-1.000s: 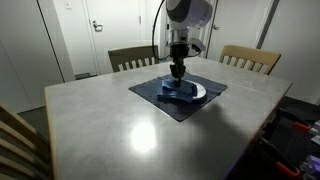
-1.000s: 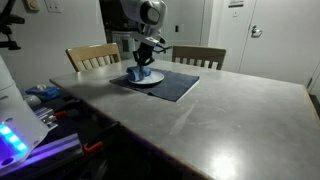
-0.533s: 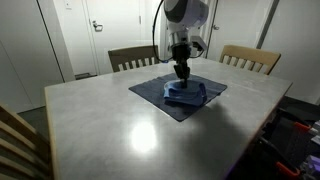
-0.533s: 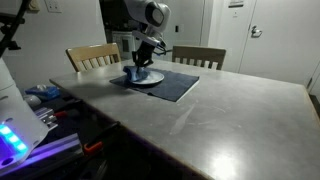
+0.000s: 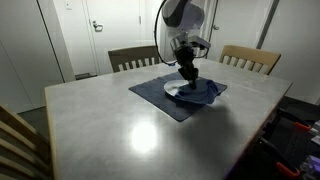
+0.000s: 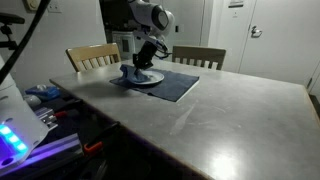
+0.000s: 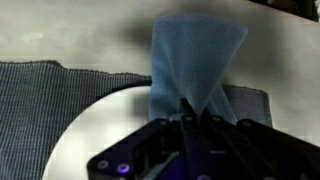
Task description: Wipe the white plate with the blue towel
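Note:
The white plate [image 5: 176,92] [image 6: 150,80] lies on a dark blue placemat [image 5: 165,103] [image 6: 180,87] on the grey table. My gripper [image 5: 187,78] [image 6: 139,68] [image 7: 190,112] is shut on the blue towel [image 5: 200,92] [image 6: 129,74] [image 7: 195,60] and holds it up at the plate's edge. In the wrist view the towel fans out ahead of the jaws, over the plate's rim [image 7: 110,125], with the placemat [image 7: 50,85] and the table behind it.
Two wooden chairs [image 5: 133,57] [image 5: 250,58] stand behind the table [image 5: 120,130]. Another chair back [image 5: 15,140] is at the near corner. Doors and a wall are behind. Equipment with cables [image 6: 40,110] sits beside the table.
My gripper has dragged the towel across the plate, from the middle towards one edge. The towel now trails partly off the plate.

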Available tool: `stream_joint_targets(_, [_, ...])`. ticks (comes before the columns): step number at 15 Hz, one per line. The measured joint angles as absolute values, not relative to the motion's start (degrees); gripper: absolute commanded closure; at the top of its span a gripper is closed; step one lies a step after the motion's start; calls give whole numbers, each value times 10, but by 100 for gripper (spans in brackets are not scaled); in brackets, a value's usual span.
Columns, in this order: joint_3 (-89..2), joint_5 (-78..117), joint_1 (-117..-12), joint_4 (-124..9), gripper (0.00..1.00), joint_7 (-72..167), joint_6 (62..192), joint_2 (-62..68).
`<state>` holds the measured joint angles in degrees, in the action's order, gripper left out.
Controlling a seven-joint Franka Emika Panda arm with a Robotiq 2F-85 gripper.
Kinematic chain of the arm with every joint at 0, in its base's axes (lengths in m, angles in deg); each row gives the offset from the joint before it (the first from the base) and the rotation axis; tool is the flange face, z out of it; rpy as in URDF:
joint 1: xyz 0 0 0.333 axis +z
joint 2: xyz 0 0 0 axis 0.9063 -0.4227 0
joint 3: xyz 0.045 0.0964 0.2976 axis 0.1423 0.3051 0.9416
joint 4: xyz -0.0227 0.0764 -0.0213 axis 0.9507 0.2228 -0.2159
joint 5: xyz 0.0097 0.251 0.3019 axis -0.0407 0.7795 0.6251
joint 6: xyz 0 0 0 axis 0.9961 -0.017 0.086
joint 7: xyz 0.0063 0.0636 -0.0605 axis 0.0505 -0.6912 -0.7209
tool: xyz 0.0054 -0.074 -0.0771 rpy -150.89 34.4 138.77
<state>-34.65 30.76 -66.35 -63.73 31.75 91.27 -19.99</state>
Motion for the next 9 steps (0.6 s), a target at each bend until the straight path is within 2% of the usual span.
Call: stream_joint_targets(9, [-385,334,-662,-592,98,500,819,-242])
